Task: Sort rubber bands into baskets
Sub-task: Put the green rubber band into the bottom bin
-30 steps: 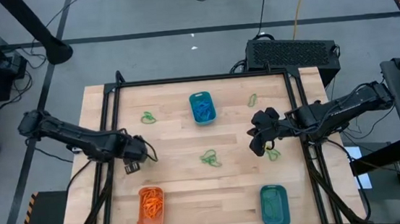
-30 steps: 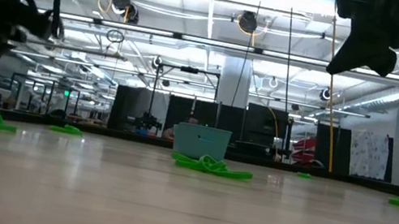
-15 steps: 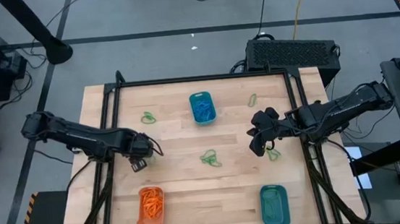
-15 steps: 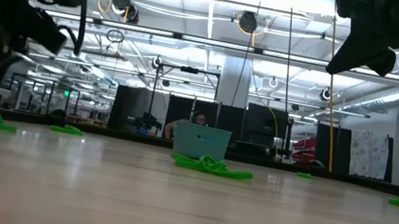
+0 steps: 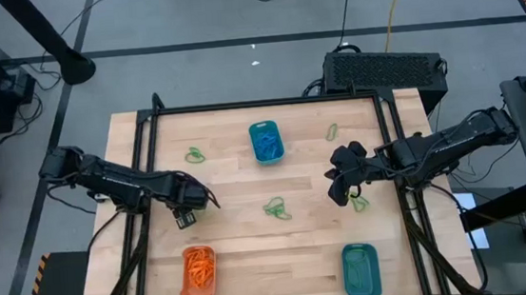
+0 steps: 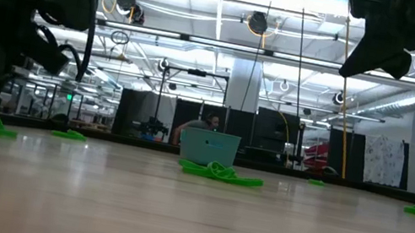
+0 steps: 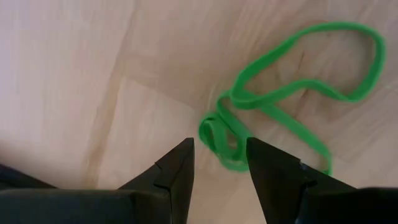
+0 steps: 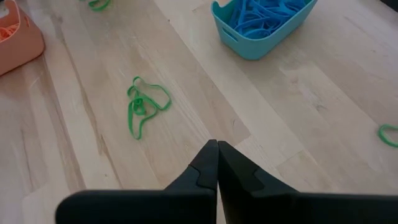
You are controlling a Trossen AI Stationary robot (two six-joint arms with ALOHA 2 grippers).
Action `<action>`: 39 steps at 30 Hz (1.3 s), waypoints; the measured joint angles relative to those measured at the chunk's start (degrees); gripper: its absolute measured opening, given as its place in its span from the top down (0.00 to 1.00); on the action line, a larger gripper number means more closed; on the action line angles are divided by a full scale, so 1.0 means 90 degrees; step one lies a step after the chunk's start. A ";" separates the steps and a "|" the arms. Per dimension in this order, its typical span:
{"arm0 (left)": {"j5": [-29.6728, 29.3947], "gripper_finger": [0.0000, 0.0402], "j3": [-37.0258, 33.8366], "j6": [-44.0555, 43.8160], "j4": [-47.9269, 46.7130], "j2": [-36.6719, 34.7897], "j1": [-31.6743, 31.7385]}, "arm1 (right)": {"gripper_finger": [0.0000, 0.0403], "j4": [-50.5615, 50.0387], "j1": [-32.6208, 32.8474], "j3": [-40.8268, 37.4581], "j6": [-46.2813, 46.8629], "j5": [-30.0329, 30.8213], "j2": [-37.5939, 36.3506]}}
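Straddling a green rubber band [image 7: 292, 99], left tool [image 7: 219, 163] half-open.

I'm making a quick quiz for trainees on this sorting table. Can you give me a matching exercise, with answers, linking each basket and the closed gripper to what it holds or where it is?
Things:
1. orange basket
2. far blue basket
3. near blue basket
4. right gripper

Descriptions:
A. holds blue bands
B. shut, above the table's right side
C. holds orange bands
D. by the near edge, on the right

Pairs: 1-C, 2-A, 3-D, 4-B
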 joint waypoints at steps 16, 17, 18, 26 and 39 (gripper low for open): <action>-0.0090 0.62 -0.0178 -0.0062 0.0005 0.0000 0.0047 | 1.00 0.0008 0.0000 -0.0002 0.0024 0.0000 0.0000; -0.0092 0.62 -0.0255 -0.0097 0.0029 0.0000 0.0078 | 1.00 0.0012 0.0000 -0.0002 0.0024 0.0000 0.0000; -0.0092 0.62 -0.0302 -0.0168 0.0047 0.0000 0.0110 | 1.00 0.0026 0.0000 -0.0002 0.0024 0.0000 0.0000; -0.0119 0.65 -0.0352 -0.0206 0.0160 -0.0009 0.0148 | 1.00 0.0046 -0.0001 -0.0002 -0.0019 0.0000 0.0000; -0.0196 0.99 0.0066 -0.0008 -0.0177 -0.0070 -0.0039 | 1.00 0.0046 0.0000 -0.0002 -0.0022 0.0000 0.0000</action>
